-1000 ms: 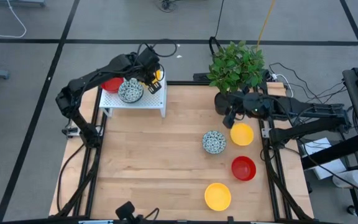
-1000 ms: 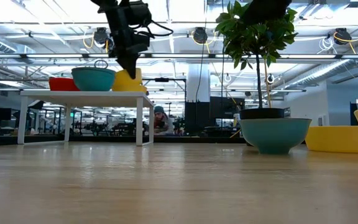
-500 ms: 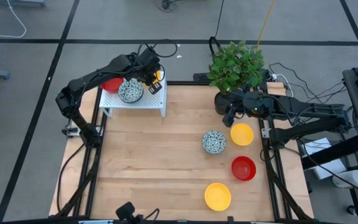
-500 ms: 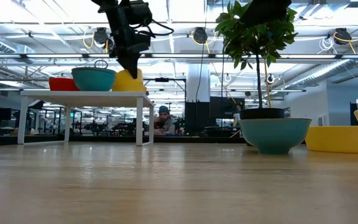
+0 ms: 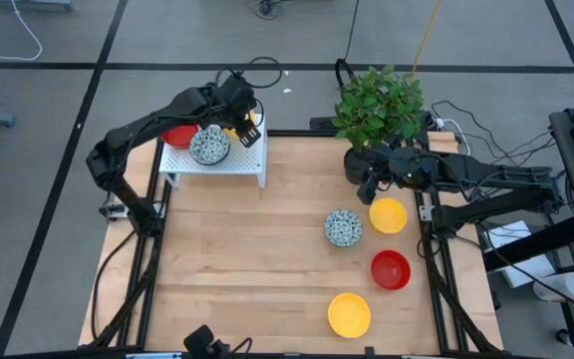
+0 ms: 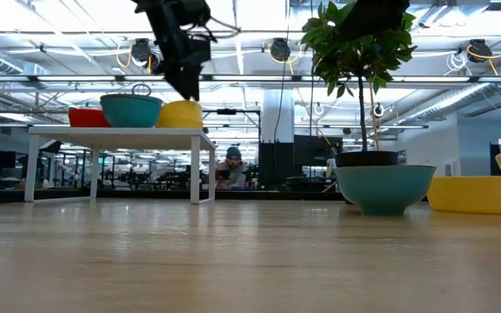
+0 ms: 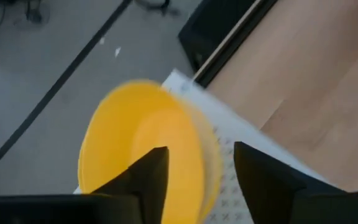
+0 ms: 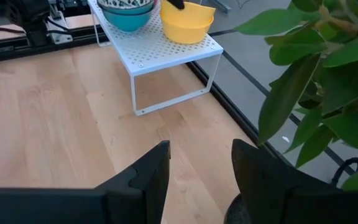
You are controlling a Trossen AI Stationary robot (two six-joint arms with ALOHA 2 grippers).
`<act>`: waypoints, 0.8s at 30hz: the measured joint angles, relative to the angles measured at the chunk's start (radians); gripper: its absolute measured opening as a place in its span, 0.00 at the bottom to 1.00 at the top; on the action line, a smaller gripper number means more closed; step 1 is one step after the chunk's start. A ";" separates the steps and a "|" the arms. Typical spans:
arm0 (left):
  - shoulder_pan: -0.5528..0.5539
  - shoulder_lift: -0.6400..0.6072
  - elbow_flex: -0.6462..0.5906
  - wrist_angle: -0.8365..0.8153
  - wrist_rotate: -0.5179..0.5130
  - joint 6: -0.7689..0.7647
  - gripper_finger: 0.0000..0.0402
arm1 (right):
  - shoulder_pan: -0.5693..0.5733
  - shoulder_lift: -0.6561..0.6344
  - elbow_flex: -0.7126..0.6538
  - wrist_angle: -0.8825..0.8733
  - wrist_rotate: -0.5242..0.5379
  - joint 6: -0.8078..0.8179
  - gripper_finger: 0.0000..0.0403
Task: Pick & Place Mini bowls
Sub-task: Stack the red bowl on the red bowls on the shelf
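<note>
Setting: pale wooden surface (image 5: 257, 259) seen from above, grey floor around it, a leafy potted plant (image 5: 379, 108) at upper centre-right.
Rack: small white perforated shelf (image 5: 229, 160) at upper left of the high view, standing on the surface.
Bowls placed: five mini bowls sit on the shelf, a red bowl (image 5: 178, 136), two stacked speckled bowls (image 5: 209, 146) and two stacked yellow bowls (image 6: 180, 114).
Left gripper (image 7: 194, 165): over the shelf's upper yellow bowl at upper left of the high view, jaws parted astride its rim, apparently letting go.
Right gripper (image 8: 194, 162): beside the plant pot at upper right, jaws part open and empty, waiting.
Bowls left: four on the surface at right, a third speckled bowl (image 5: 343, 227), a third yellow bowl (image 5: 388, 214), a second red bowl (image 5: 390, 269), and a fourth yellow bowl (image 5: 349, 314).
Progress: judged just over halfway; four more bowls to carry.
</note>
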 joint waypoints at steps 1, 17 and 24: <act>-0.005 -0.012 0.000 0.016 0.010 -0.007 0.48 | 0.000 0.000 0.000 -0.001 0.000 0.000 0.40; -0.258 -0.009 0.000 0.177 0.297 -0.097 0.47 | 0.000 0.000 0.000 -0.160 -0.212 0.000 0.40; -0.369 0.008 0.000 0.176 0.290 -0.152 0.44 | 0.000 0.000 0.000 -0.425 -0.350 0.044 0.40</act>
